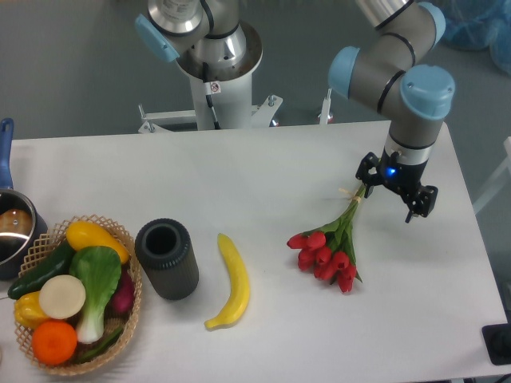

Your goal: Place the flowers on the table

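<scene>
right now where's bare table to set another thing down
Bare table runs along the far edge, behind the black cylinder and banana. Another patch lies near the front, right of the banana, below the flowers. The left end is crowded by the basket and pot.

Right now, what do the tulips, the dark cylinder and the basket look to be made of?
The flowers: probably artificial, plastic or fabric; blooms are uniformly red and stiff, though real ones can't be excluded. The dark cylinder: matte black with a ribbed wall and open top, likely plastic or rubber. The basket: tan woven wicker or straw, an open weave showing at its rim.
</scene>
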`<state>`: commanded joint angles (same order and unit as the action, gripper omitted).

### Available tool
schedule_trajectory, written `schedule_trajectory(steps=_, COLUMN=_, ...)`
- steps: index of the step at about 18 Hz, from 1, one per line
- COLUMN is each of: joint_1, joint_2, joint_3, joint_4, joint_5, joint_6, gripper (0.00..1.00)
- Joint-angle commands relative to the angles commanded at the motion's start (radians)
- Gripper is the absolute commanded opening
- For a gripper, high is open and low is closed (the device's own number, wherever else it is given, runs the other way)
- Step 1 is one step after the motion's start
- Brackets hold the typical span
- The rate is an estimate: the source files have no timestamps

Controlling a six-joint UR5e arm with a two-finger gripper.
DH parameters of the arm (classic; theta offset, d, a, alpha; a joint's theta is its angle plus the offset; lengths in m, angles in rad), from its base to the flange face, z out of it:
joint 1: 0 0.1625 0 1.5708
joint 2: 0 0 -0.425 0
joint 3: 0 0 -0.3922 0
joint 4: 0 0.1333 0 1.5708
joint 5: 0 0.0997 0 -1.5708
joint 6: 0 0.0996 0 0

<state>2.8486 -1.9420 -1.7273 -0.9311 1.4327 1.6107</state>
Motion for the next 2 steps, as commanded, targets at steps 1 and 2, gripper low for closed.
schedule_trajectory(steps=1, joint_1=0.0, joint_2=-0.002, joint_3=-0.002, joint_4=0.0, joint_5=-0.002, joint_6=0.0, gripper=1.0)
schedule_trajectory(steps=2, joint_1=0.0, joint_2=-0.002, joint_3=-0.002, joint_4=0.0, joint_5=-0.003, joint_6=0.0, gripper=1.0)
